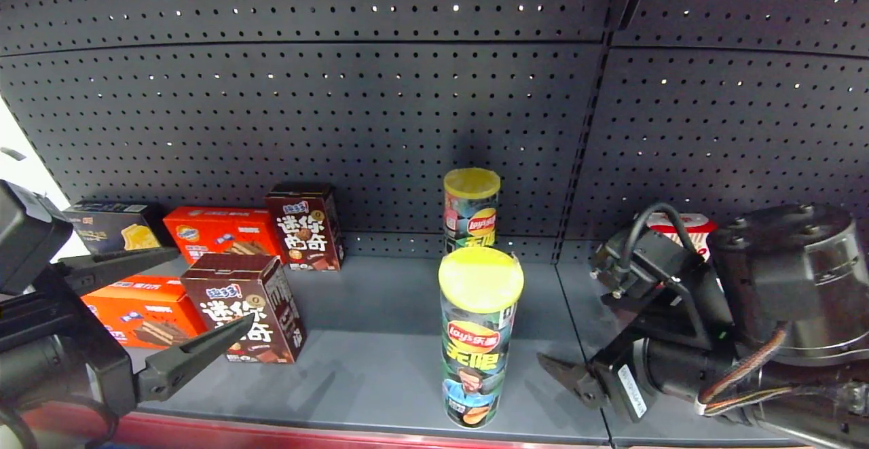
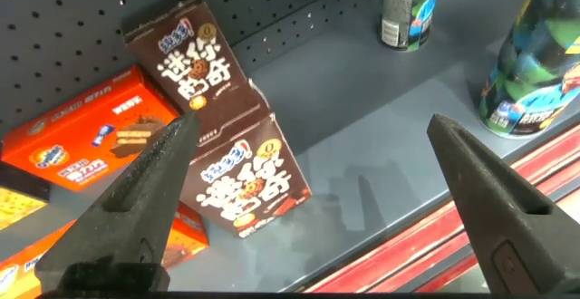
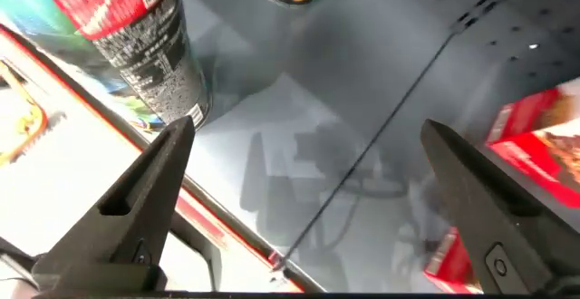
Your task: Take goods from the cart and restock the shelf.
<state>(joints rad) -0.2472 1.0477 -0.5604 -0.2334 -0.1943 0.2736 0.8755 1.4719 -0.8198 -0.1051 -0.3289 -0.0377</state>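
Observation:
Two yellow-lidded chip cans stand on the grey shelf (image 1: 380, 340): one near the front edge (image 1: 478, 337), the other (image 1: 470, 210) behind it by the pegboard. My right gripper (image 1: 570, 374) hovers low to the right of the front can, open and empty; in the right wrist view that gripper (image 3: 308, 127) frames bare shelf, with the front can (image 3: 136, 36) off to one side. My left gripper (image 1: 215, 285) is open and empty in front of a brown cookie box (image 1: 244, 306). Seen from the left wrist, the open gripper (image 2: 313, 127) has that brown box (image 2: 249, 177) between its fingers' line of sight.
A second brown box (image 1: 305, 225), two orange boxes (image 1: 220, 231) (image 1: 139, 310) and a dark blue box (image 1: 115, 225) fill the shelf's left. A red-and-white box (image 1: 679, 225) stands behind my right arm. The shelf has a red front lip (image 1: 271, 432) and a pegboard back (image 1: 339, 116).

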